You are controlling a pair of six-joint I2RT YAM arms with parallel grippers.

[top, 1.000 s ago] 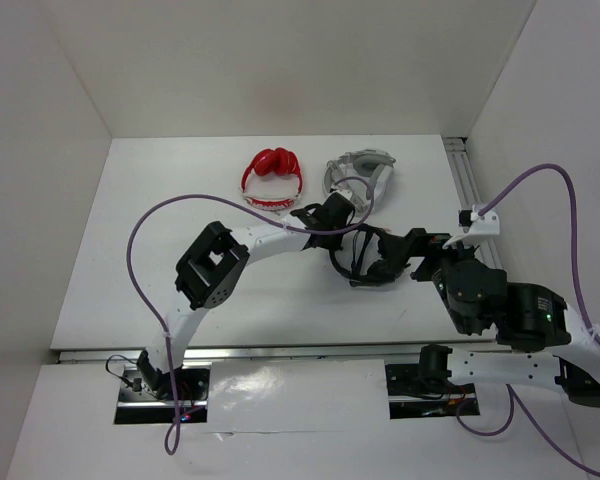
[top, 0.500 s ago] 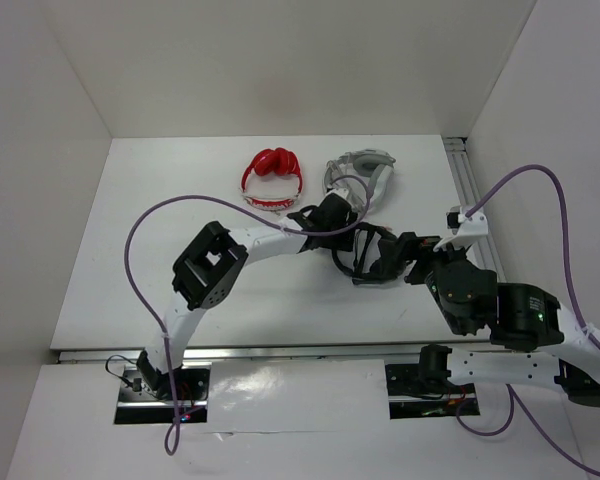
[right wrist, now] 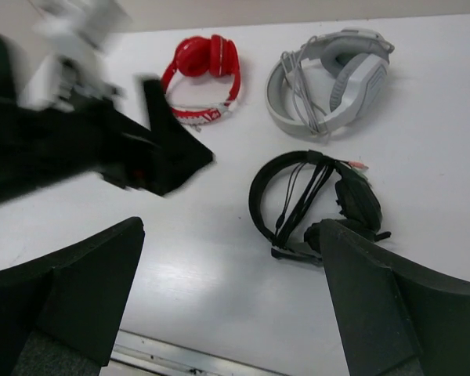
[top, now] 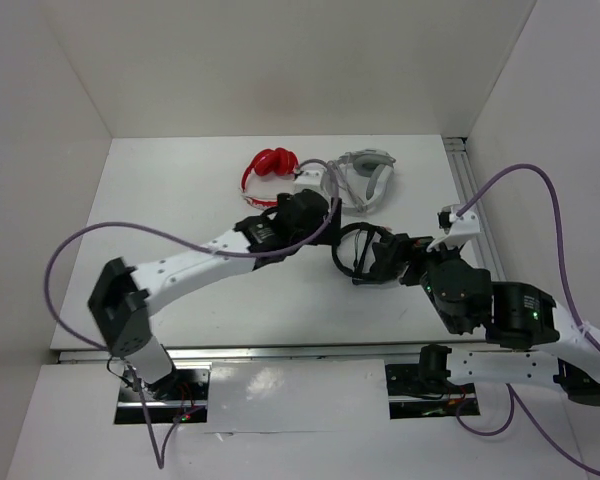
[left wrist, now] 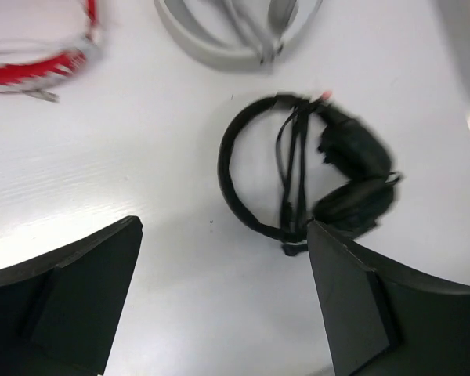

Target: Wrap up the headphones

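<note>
Claw, left: 2 black fingers spread wide, nothing between them, hanging over the smooth white desk.

Red headphones: glossy plastic, far side of the desk. Not the task item.

Grey-white headphones: broad matte band, pale cord coiled on it, just right of the red set.

Headphones, task item: black, lying flat right of centre, just nearer than the grey-white set, between the 2 claws. Thin hoop headband; 2 padded matte earcups side by side at its right; thin cable lying in several strands across the hoop.

Handling, judged: light; band springy yet firm; pads soft; cable limp and apt to slip loose. Best hold: the bare left arc of the band.

Claw, right: fingers wide apart, empty, high above the desk.
</note>
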